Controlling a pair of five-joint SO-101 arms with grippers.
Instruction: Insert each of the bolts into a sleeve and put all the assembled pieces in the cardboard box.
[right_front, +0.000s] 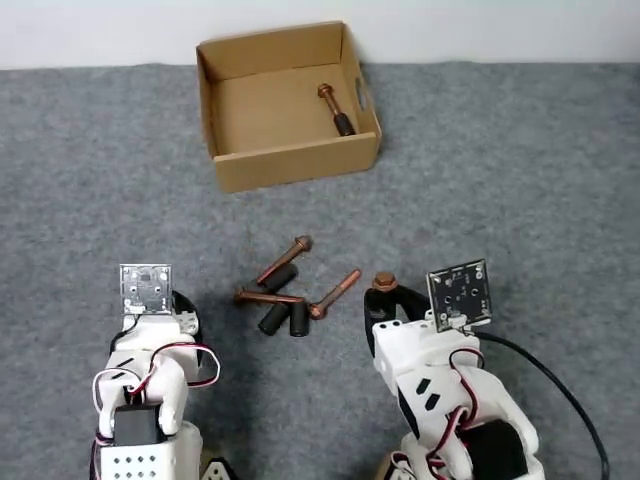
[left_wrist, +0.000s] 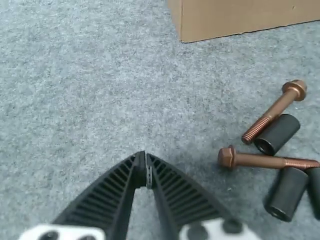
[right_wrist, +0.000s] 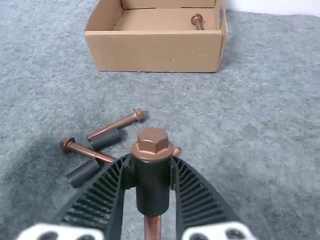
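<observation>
On the grey tabletop (right_front: 520, 180), the right pincer (right_wrist: 151, 165) clamps the rigid sleeve (right_wrist: 151, 192) mid-body, its bolt (right_wrist: 151, 142) seated but likely loose enough to slide; the left pincer (left_wrist: 146, 167) sits closed, empty. The cardboard box (right_front: 290, 165) stands near the far edge.

Table cover (right_front: 500, 180): grey, felt-like cloth, rough & fuzzy, matt. Cardboard box (right_front: 290, 165): plain brown paperboard, matt, dry-looking, raw cut edges. Loose bolts (left_wrist: 265, 161): copper-toned metal, smooth w/ a soft sheen on the heads, shafts ridged w/ thread. Loose sleeves (left_wrist: 277, 134): black, smooth, matt to satin; plastic or coated metal, can't tell. Held sleeve (right_wrist: 150, 187) in my right claw (right_wrist: 150, 165): same black, slight sheen. Its bolt head (right_wrist: 152, 144): shiny copper-toned metal. My fingers (right_wrist: 100, 195), also on my left claw (left_wrist: 146, 162): black plastic, ribbed, matt. Arm shells (right_front: 430, 360): white plastic, smooth, semi-gloss.
</observation>
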